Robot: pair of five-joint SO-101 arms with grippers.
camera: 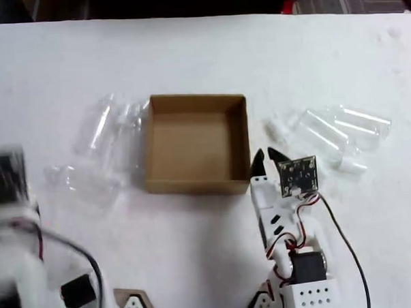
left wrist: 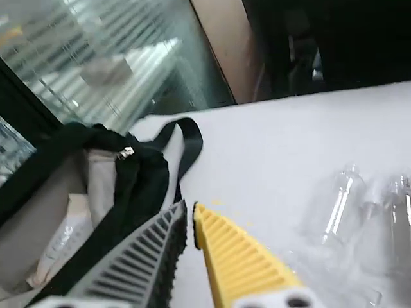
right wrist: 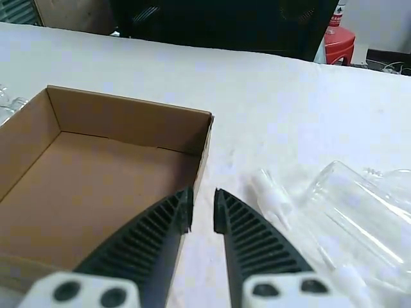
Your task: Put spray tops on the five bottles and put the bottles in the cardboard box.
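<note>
Risks: the bottles [camera: 98,124] are laid on their sides w/ no tops fitted, so they're likely to be set rolling by any nudge from a finger. Thin clear walls may be squashed if gripped hard. The spray tops [camera: 276,127] are small & white on a white table [camera: 201,52], so easily missed or flicked away. The cardboard box [camera: 198,144] looks light & could be shoved, as the right gripper [right wrist: 203,197] is placed just beside its near corner.

The box is seen mid-table w/ nothing in it. Some bottles are laid L of it, others R w/ loose tops among them. L side: long axes run approx. toward the far table edge, save for the nearest bottle, which lies crosswise. An L-group bottle [left wrist: 340,196] is pointed neck-away from the left gripper [left wrist: 190,212]. R side: axes slant away from the box; neck ends can't be told.

Right fingers are parted a little, nothing between. Left fingers are all but closed, empty.
</note>
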